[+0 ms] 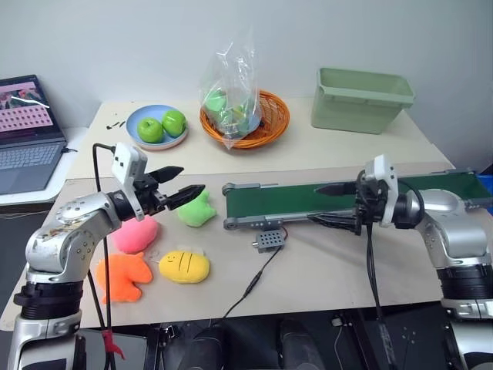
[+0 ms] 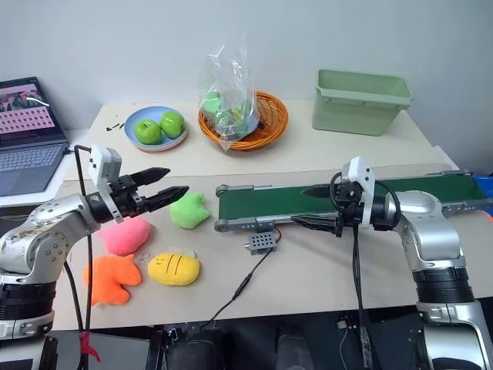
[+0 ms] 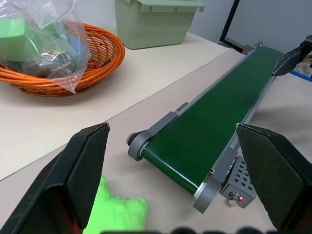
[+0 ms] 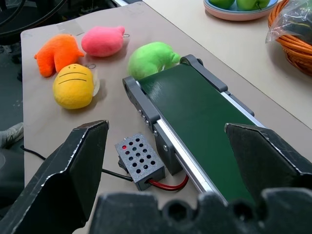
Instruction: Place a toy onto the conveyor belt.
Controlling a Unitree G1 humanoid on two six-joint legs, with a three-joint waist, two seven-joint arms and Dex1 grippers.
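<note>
A: Where was the toy [image 1: 123,277]?
B: On the worktop [image 1: 323,270], beside the yellow plush [image 1: 184,266], well apart from the belt [image 1: 308,199].
A: And the end effectors?
B: Left end effector [image 1: 176,185] gaped empty above the green plush [image 1: 196,210]; right end effector [image 1: 333,204] spread empty over the belt, probably leaving the pick to the left.

You see the toy [image 1: 122,277] at lower left, just left of the bee plush [image 1: 185,266]. The conveyor belt [image 1: 308,199] runs across the centre-right, with the basket [image 1: 266,119] above it.
</note>
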